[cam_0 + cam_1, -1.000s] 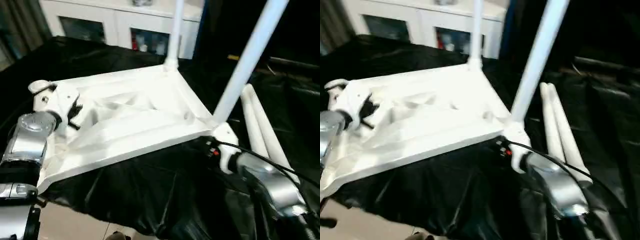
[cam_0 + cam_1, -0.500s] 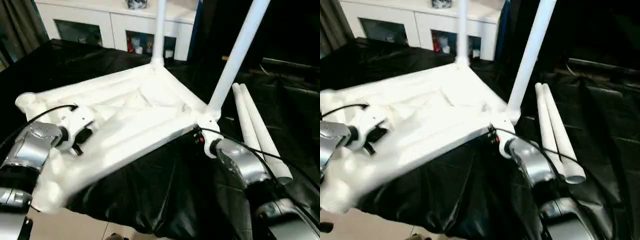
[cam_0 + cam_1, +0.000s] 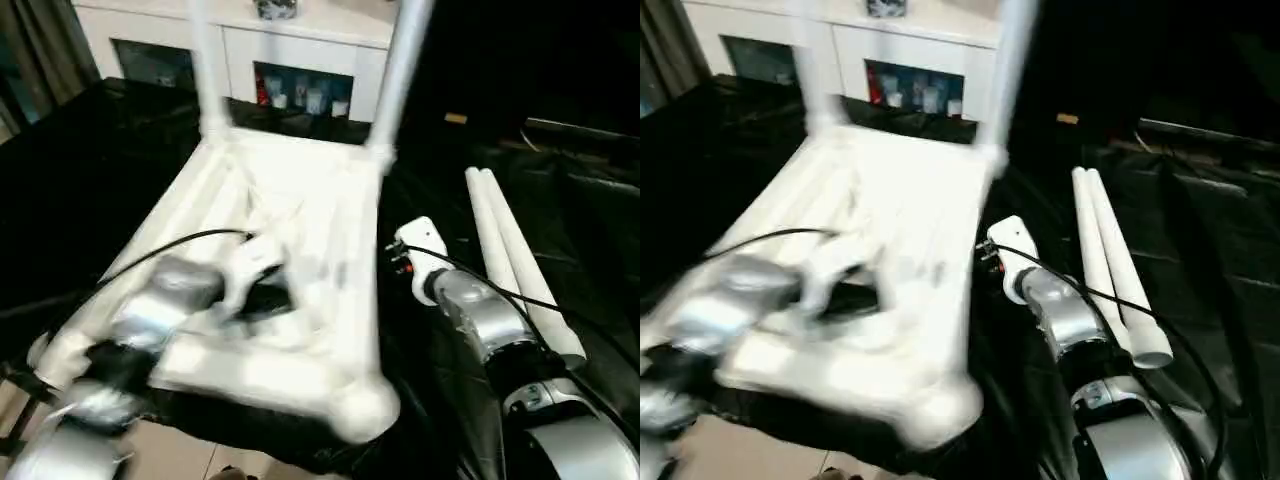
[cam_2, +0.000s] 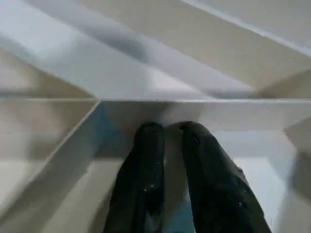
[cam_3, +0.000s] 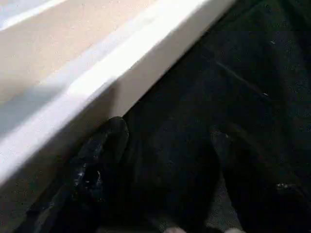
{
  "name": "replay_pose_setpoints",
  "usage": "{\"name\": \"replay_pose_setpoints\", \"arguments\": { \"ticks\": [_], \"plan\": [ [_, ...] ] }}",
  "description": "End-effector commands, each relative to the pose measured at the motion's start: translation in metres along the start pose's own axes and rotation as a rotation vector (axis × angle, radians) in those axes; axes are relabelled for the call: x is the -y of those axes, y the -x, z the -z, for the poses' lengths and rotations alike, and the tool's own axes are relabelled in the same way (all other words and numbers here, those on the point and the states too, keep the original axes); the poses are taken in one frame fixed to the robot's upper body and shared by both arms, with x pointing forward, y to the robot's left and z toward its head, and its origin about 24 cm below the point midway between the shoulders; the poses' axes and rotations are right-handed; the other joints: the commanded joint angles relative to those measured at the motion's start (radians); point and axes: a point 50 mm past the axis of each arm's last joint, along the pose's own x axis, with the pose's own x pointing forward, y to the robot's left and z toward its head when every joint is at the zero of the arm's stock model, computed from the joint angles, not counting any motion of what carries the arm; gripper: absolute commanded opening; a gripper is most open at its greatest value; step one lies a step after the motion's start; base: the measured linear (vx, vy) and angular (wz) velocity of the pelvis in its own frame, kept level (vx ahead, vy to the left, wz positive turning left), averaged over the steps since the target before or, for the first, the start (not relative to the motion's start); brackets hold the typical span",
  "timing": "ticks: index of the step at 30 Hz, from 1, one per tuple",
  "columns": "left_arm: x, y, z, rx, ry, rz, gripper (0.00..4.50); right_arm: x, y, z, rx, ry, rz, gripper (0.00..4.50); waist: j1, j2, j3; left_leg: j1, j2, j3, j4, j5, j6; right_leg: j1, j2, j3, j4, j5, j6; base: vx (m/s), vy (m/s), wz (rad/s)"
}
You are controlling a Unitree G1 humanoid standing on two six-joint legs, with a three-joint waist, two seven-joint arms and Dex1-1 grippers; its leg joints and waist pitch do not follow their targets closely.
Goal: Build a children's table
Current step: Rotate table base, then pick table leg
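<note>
The tabletop lies ribbed side up on the black-draped table. The left claw is down against a rib; the right claw, fingers apart and empty, sits beside the tabletop's edge, the two loose legs beyond it.

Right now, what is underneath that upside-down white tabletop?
A black cloth covers the surface under the tabletop and spreads past it on every side. Whatever lies beneath the cloth, and directly under the tabletop's middle, is covered.
</note>
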Motion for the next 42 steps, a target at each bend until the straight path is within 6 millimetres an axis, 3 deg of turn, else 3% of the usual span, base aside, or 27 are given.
{"name": "replay_pose_setpoints", "arguments": {
  "ticks": [1, 5, 9, 12, 14, 15, 16, 21, 23, 24, 25, 29, 31, 34, 38, 39, 42],
  "plan": [
    [-0.006, -0.012, -0.011, 0.034, -0.039, -0.099, 0.84, -0.018, -0.006, -0.008, 0.034, 0.02, -0.071, 3.22, -0.001, 0.011, -0.067, 0.015, 0.026, -0.014, -0.072, -0.269, -0.019, 0.04, -0.035, 0.04, -0.077, -0.287, -0.203, 0.0, 0.0, 0.0],
    [-0.022, -0.018, -0.018, 0.059, -0.07, -0.287, 0.84, -0.005, -0.001, -0.014, 0.068, 0.02, -0.008, 3.22, -0.001, 0.008, -0.072, 0.01, 0.027, -0.019, -0.07, -0.262, -0.008, 0.044, -0.036, 0.037, -0.077, -0.302, -0.184, 0.0, 0.0, 0.0],
    [-0.026, -0.021, -0.023, 0.106, -0.074, -0.364, 0.84, 0.006, 0.006, -0.018, 0.088, 0.006, 0.054, 3.22, 0.006, 0.007, -0.078, 0.009, 0.03, -0.018, -0.066, -0.2, 0.01, 0.048, -0.035, 0.038, -0.066, -0.2, -0.206, 0.0, 0.0, 0.0],
    [-0.02, -0.031, -0.027, 0.196, -0.054, -0.408, 0.84, 0.025, 0.023, -0.029, 0.129, -0.037, 0.149, 3.22, 0.01, 0.02, -0.082, 0.01, 0.03, -0.016, -0.062, -0.138, 0.026, 0.052, -0.03, 0.038, -0.055, -0.084, -0.238, 0.0, 0.0, 0.0],
    [-0.019, -0.033, -0.028, 0.219, -0.04, -0.423, 0.84, 0.029, 0.029, -0.033, 0.146, -0.044, 0.161, 3.22, 0.016, 0.012, -0.084, 0.007, 0.03, -0.014, -0.058, -0.087, 0.059, 0.059, -0.03, 0.039, -0.044, 0.008, -0.263, 0.0, 0.0, 0.0],
    [-0.018, -0.034, -0.029, 0.249, -0.024, -0.435, 0.88, 0.033, 0.035, -0.037, 0.173, -0.046, 0.17, 3.38, 0.02, 0.022, -0.084, 0.009, 0.03, -0.015, -0.057, -0.085, 0.062, 0.058, -0.031, 0.038, -0.043, 0.015, -0.267, 0.0, 0.0, 0.0],
    [-0.018, -0.034, -0.029, 0.249, -0.024, -0.435, 0.88, 0.033, 0.035, -0.037, 0.173, -0.046, 0.17, 3.38, 0.021, 0.016, -0.083, 0.011, 0.031, -0.012, -0.057, -0.097, 0.068, 0.056, -0.031, 0.038, -0.047, 0.011, -0.271, 0.0, 0.0, 0.0],
    [-0.007, -0.021, -0.043, 0.413, -0.013, -0.325, 0.9, 0.06, 0.064, -0.037, 0.111, -0.123, 0.332, 3.74, 0.028, 0.02, -0.077, 0.014, 0.034, -0.012, -0.063, -0.145, 0.042, 0.055, -0.032, 0.039, -0.054, -0.081, -0.267, 0.0, 0.0, 0.0],
    [-0.002, -0.015, -0.045, 0.431, -0.03, -0.28, 1.17, 0.064, 0.071, -0.033, 0.057, -0.138, 0.364, 3.88, 0.03, 0.02, -0.072, 0.014, 0.037, -0.014, -0.068, -0.165, 0.025, 0.055, -0.033, 0.04, -0.055, -0.127, -0.258, 0.0, 0.0, 0.0],
    [0.003, -0.01, -0.047, 0.443, -0.045, -0.237, 1.23, 0.068, 0.077, -0.03, 0.012, -0.155, 0.394, 3.94, 0.024, 0.018, -0.068, 0.015, 0.033, -0.01, -0.069, -0.204, 0.011, 0.049, -0.03, 0.039, -0.065, -0.189, -0.238, 0.0, 0.0, 0.0],
    [0.006, -0.007, -0.048, 0.453, -0.055, -0.214, 1.23, 0.069, 0.081, -0.028, -0.018, -0.168, 0.412, 3.94, 0.024, 0.016, -0.068, 0.015, 0.035, -0.013, -0.071, -0.211, -0.001, 0.051, -0.031, 0.04, -0.065, -0.215, -0.226, 0.0, 0.0, 0.0],
    [0.031, 0.017, -0.049, 0.409, -0.128, -0.006, 1.61, 0.072, 0.101, -0.027, -0.126, -0.205, 0.447, 4.3, 0.019, 0.018, -0.065, 0.014, 0.038, -0.016, -0.076, -0.206, -0.021, 0.048, -0.032, 0.042, -0.061, -0.254, -0.193, 0.0, 0.0, 0.0],
    [0.035, 0.019, -0.047, 0.39, -0.127, 0.028, 1.65, 0.072, 0.103, -0.026, -0.146, -0.208, 0.446, 4.38, 0.014, 0.02, -0.061, 0.019, 0.035, -0.012, -0.075, -0.228, -0.032, 0.038, -0.026, 0.043, -0.069, -0.29, -0.18, 0.0, 0.0, 0.0],
    [0.042, 0.023, -0.044, 0.349, -0.136, 0.096, 1.94, 0.071, 0.107, -0.025, -0.172, -0.226, 0.463, 4.5, 0.014, 0.022, -0.059, 0.019, 0.031, -0.013, -0.076, -0.24, -0.048, 0.035, -0.027, 0.043, -0.074, -0.331, -0.156, 0.0, 0.0, 0.0],
    [0.05, 0.029, -0.047, 0.345, -0.115, 0.145, 2.11, 0.07, 0.111, -0.022, -0.226, -0.266, 0.47, 4.5, 0.012, 0.027, -0.063, 0.02, 0.03, -0.013, -0.075, -0.217, -0.064, 0.039, -0.024, 0.044, -0.066, -0.282, -0.157, 0.0, 0.0, 0.0],
    [0.052, 0.03, -0.047, 0.342, -0.115, 0.152, 2.44, 0.069, 0.111, -0.021, -0.237, -0.276, 0.465, 4.5, 0.013, 0.027, -0.063, 0.018, 0.03, -0.013, -0.075, -0.216, -0.063, 0.039, -0.023, 0.044, -0.067, -0.279, -0.158, 0.0, 0.0, 0.0],
    [0.057, 0.034, -0.051, 0.324, -0.109, 0.182, 2.49, 0.067, 0.113, -0.011, -0.304, -0.302, 0.45, 4.5, 0.013, 0.027, -0.063, 0.018, 0.029, -0.014, -0.074, -0.208, -0.063, 0.041, -0.023, 0.044, -0.065, -0.271, -0.16, 0.0, 0.0, 0.0]
  ]
}}
